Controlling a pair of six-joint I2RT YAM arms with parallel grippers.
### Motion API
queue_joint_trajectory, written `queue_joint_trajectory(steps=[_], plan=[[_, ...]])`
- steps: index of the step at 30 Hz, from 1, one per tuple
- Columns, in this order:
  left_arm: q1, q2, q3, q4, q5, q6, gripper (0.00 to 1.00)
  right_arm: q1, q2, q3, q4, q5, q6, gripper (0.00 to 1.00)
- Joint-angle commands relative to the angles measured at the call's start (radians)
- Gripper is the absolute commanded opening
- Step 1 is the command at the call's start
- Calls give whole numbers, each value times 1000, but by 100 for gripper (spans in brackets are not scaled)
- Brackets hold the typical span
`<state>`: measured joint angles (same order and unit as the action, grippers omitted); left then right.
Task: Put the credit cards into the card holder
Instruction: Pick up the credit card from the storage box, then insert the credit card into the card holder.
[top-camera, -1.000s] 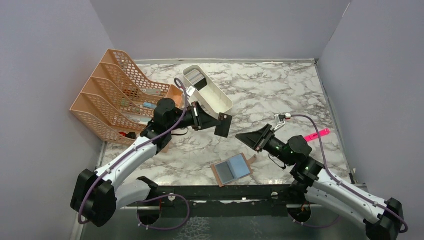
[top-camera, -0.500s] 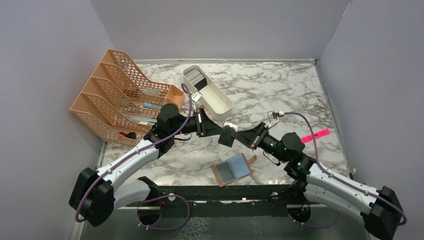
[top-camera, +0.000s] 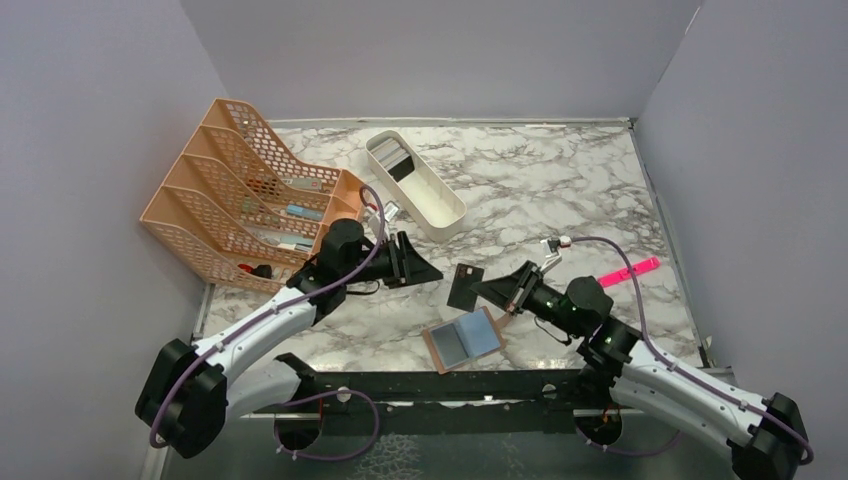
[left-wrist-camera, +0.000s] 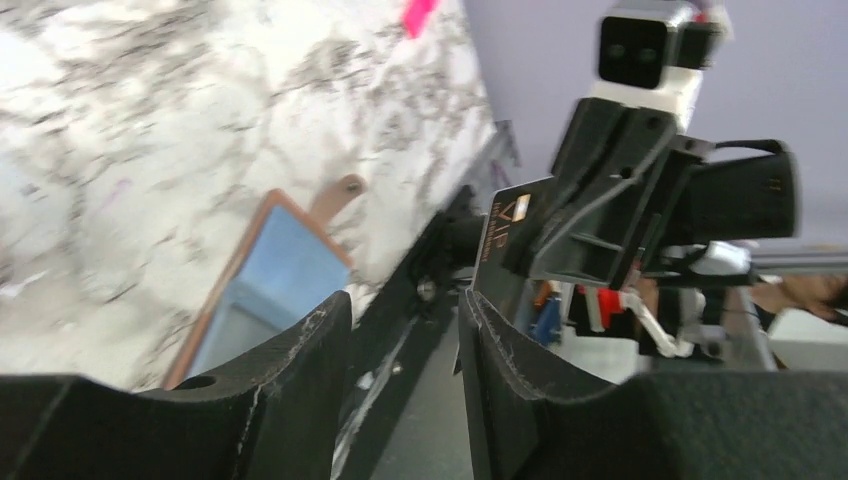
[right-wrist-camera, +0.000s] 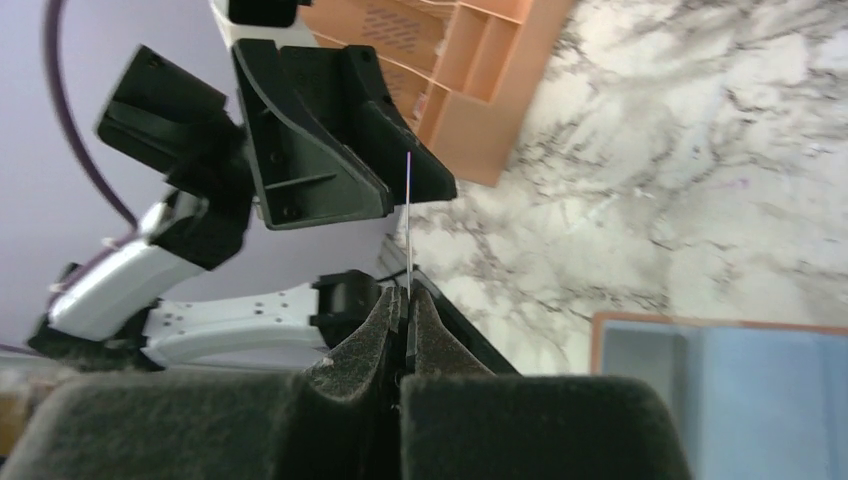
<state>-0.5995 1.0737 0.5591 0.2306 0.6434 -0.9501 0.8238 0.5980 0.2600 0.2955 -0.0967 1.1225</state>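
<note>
Change since a second back: the dark card (top-camera: 466, 286) is no longer in the left gripper (top-camera: 432, 272) up by the white tray (top-camera: 445, 205). It is now in the right gripper (top-camera: 482, 291), lower and nearer the front edge. Handover complete.

Right jaws are clenched flat on one edge of the card. The right wrist view shows the card edge-on, a thin line rising from the pinched fingertips. Left jaws stand parted with nothing between them, just clear of the card and pointing at it.

The card is in the air, tilted, just behind the card holder (top-camera: 463, 338). The holder lies unfolded on the marble table (top-camera: 560, 180), with blue and grey faces showing inside. What look like more cards (top-camera: 395, 160) stand at the tray's far end.

Judgement: an edge grip with the free end leading suits slotting. The next move is probably down into a pocket. The holder lies loose and may slide; the freed left arm could pin it.
</note>
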Motion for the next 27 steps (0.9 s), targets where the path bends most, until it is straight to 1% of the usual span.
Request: queue_joint_trajectory(steps=[1, 3, 6, 8, 11, 15, 19, 22, 27], plan=[[-15, -45, 18, -271, -199, 188, 45, 3, -28, -25, -192, -33, -97, 1], [-28, -50, 3, -323, -255, 214, 44, 3, -16, -28, -223, -57, -144, 1], [-57, -36, -34, -334, -289, 214, 42, 3, 50, -11, -278, -98, -207, 1], [-94, -17, -51, -334, -316, 209, 41, 3, 110, 8, -319, -109, -233, 1], [-158, 21, -71, -333, -364, 191, 40, 3, 172, 19, -328, -130, -260, 1], [-230, 61, -100, -318, -406, 155, 41, 3, 213, 12, -320, -110, -270, 1], [-267, 77, -129, -271, -422, 118, 41, 3, 239, 13, -315, -66, -304, 1], [-286, 98, -140, -230, -424, 100, 38, 3, 268, -1, -270, -77, -311, 1], [-298, 163, -153, -168, -441, 85, 27, 3, 303, -31, -202, -90, -308, 1]])
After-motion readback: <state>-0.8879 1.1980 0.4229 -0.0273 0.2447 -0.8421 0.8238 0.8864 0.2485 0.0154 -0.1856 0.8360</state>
